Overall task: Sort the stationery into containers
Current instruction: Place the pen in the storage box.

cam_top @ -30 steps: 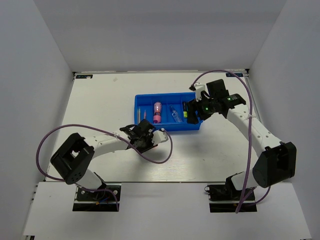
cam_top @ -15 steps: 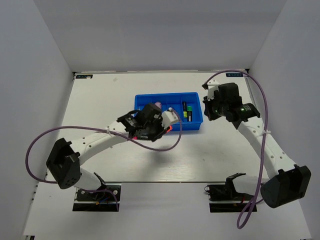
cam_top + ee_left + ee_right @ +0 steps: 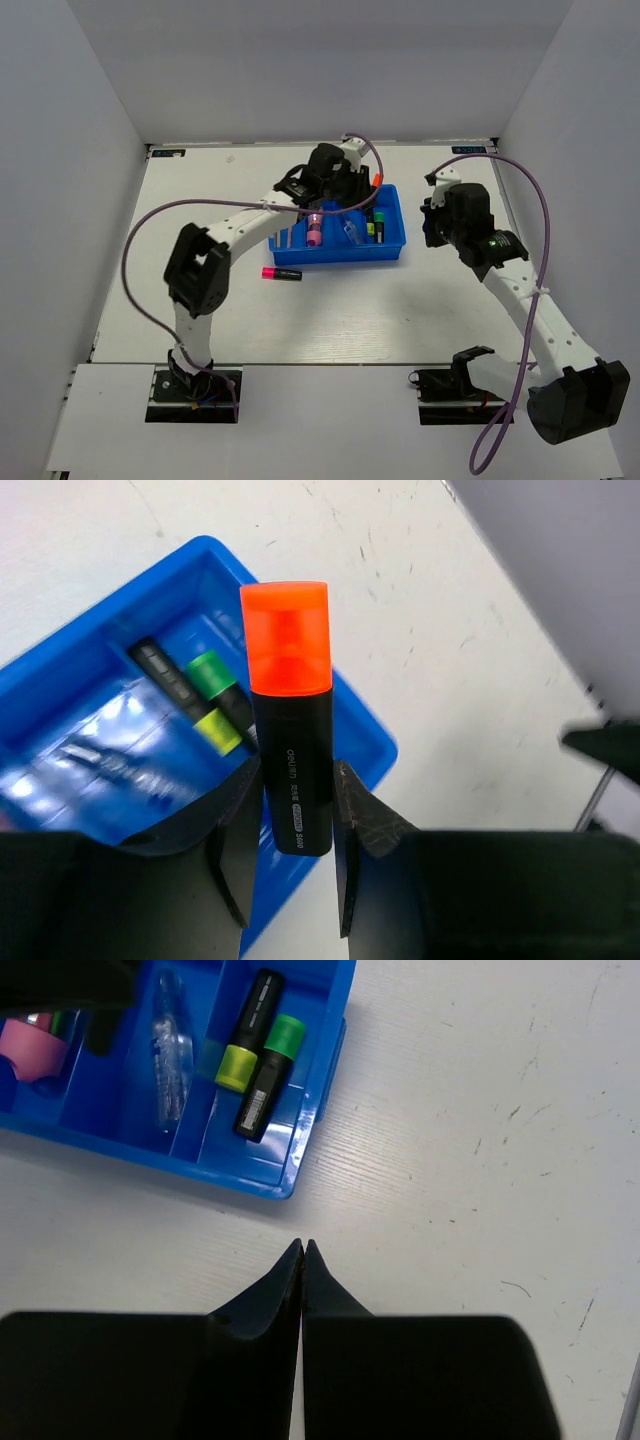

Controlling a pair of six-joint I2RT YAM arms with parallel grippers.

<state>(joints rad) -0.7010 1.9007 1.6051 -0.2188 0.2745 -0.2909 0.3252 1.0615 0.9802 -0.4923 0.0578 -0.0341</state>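
White walls close in a white bench [image 3: 200, 200], and nearest us on it a pink-capped highlighter [image 3: 281, 273] lies loose, just near of the blue tray [image 3: 345, 259] and not yet sorted. Right of the tray, the right jaws are pressed together on nothing, parked clear of it, we judge, so the other arm has room. In the tray, the rightmost compartment holds a yellow-capped highlighter [image 3: 250, 1025] and a green-capped one [image 3: 268, 1075] side by side, with a clear pen [image 3: 170, 1050] in the next compartment left. Farther on, the left jaws clamp the black barrel of an orange-capped highlighter [image 3: 290, 750], cap outward, above the tray's far right corner, which we take as lining it up to join its kind.
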